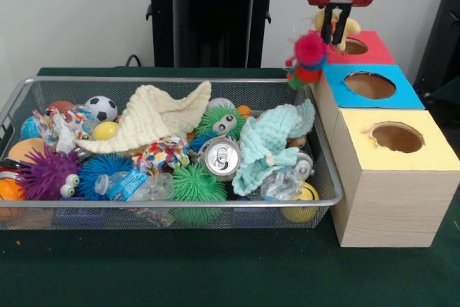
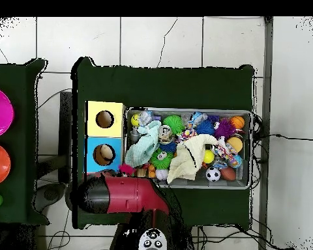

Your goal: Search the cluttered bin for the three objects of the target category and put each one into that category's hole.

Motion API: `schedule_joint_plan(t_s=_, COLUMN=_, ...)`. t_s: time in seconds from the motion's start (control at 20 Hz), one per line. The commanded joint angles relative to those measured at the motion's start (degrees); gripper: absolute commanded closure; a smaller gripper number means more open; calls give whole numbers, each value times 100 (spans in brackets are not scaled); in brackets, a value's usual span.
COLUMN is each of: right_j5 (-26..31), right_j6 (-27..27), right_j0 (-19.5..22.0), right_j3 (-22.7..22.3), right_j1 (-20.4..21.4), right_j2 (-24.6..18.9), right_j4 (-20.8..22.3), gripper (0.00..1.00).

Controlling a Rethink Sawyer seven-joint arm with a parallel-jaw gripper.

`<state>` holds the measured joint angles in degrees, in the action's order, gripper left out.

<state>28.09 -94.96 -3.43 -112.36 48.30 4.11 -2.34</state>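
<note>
My gripper (image 1: pixel 331 37) hangs at the top right, over the near left corner of the red box (image 1: pixel 374 52). It is shut on a fuzzy toy (image 1: pixel 309 57) with a pink top and red, blue and green parts below. The toy dangles beside the box's edge, just outside the bin's far right corner. A yellow object (image 1: pixel 350 26) hangs from my grip above the red box, partly hidden behind the fingers. In the overhead view the red arm (image 2: pixel 126 194) covers the red box, and the toy (image 2: pixel 125 170) shows at its tip.
The wire bin (image 1: pixel 172 210) holds spiky balls, a soccer ball (image 1: pixel 101 108), a can (image 1: pixel 219 156), a cream cloth (image 1: pixel 154 116), a mint cloth (image 1: pixel 269 145) and plastic bottles. The blue box (image 1: pixel 374 98) and yellow box (image 1: pixel 395 177) stand in a row beside it, each with an open hole.
</note>
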Motion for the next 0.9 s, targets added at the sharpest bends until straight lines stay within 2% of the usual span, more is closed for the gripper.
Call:
schedule_joint_plan(t_s=0.05, right_j5=323, right_j6=-1019, right_j0=92, right_j3=544, right_j1=-176, right_j2=-299, right_j4=-301, gripper=100)
schedule_joint_plan(t_s=0.35, right_j5=-441, right_j6=-1193, right_j0=10, right_j3=196, right_j1=-442, right_j2=-374, right_j4=-337, gripper=100)
schedule_joint_plan(t_s=0.65, right_j5=-944, right_j6=-1276, right_j0=-52, right_j3=-248, right_j1=-435, right_j2=-385, right_j4=-284, gripper=100)
schedule_joint_plan(t_s=0.9, right_j5=-1486, right_j6=-1277, right_j0=101, right_j3=-558, right_j1=-590, right_j2=-527, right_j4=-272, gripper=100)
